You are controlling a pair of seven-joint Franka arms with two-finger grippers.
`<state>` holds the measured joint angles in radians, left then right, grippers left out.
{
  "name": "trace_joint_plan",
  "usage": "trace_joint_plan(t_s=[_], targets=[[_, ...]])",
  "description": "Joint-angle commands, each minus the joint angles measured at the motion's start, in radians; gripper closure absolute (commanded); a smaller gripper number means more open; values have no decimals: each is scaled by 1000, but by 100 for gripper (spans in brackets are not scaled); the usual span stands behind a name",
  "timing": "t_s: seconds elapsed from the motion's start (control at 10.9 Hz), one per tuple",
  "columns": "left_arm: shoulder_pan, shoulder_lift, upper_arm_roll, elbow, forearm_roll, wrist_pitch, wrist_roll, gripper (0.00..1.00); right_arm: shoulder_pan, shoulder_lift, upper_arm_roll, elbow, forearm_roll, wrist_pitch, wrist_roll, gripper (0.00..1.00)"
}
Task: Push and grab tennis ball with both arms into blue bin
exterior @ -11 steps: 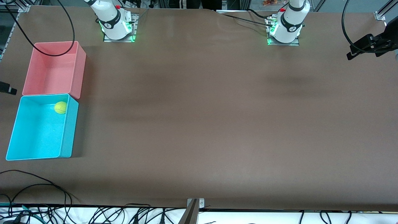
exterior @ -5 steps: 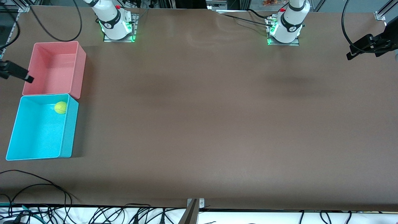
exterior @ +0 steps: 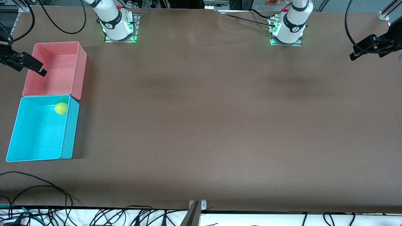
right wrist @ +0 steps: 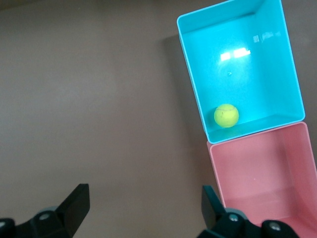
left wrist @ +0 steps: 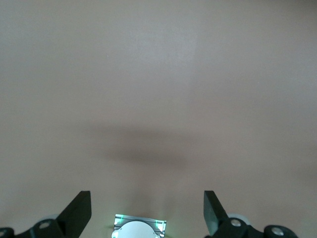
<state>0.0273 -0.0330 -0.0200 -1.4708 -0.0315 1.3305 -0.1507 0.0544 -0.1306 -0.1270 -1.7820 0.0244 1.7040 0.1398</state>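
In the blue bin (exterior: 19, 131), at the right arm's end of the table, the ball (exterior: 61, 108) is seen resting on the floor, up in the bin's one-o'clock corner in the front view, close to the wall shared with the pink bin (exterior: 80, 67). The pink bin stands touching the blue one, farther from the front camera, and nothing is seen in it. The task appears to be done as things lie.

The right gripper (right wrist: 141, 210) is held high, over the edge of the pink bin at about nine o'clock of the front view; its fingers (right wrist: 74, 203) are spread wide with nothing between them. In its wrist view the ball (right wrist: 226, 115) is shown in the corner of the blue bin (right wrist: 287, 79), with the pink bin (right wrist: 218, 168) adjoining.

The left gripper (left wrist: 147, 210) hangs over bare table (left wrist: 158, 74) at about three o'clock of the front view, well apart from both bins. Its fingers (left wrist: 79, 210) are likewise spread and empty, and that arm appears to be waiting.

The ball is judged to be light, springy and fuzzy, so it should be gripped readily but would roll and bounce if nudged or dropped. Were it to be taken up, it would best be pinched across its middle, from above. The nearby thin walls would crowd one finger, so a push toward the bin's centre might be needed first.
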Motion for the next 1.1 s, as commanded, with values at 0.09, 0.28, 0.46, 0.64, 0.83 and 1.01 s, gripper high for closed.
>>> trace_joint_plan(t_s=[0.09, 0.28, 0.46, 0.64, 0.83, 1.01], targets=[[-1, 7, 0, 24, -11, -20, -13, 0, 47, 15, 6, 47, -50, -61, 23, 0], [-1, 7, -1, 23, -12, -20, -15, 0, 58, 35, 4, 53, -67, -58, 23, 0], [-1, 7, -1, 24, -12, -20, -15, 0, 50, 78, 4, 93, -60, -60, 29, 0], [-1, 7, -1, 24, -13, -20, -13, 0, 24, 74, 4, 93, -52, -57, 47, 0], [-1, 7, -5, 24, -13, -20, -15, 0, 12, 74, 7, 95, -47, -49, 50, 0], [3, 7, -1, 24, -13, -20, -13, 0, 5, 81, 7, 99, -43, -47, 50, 0]])
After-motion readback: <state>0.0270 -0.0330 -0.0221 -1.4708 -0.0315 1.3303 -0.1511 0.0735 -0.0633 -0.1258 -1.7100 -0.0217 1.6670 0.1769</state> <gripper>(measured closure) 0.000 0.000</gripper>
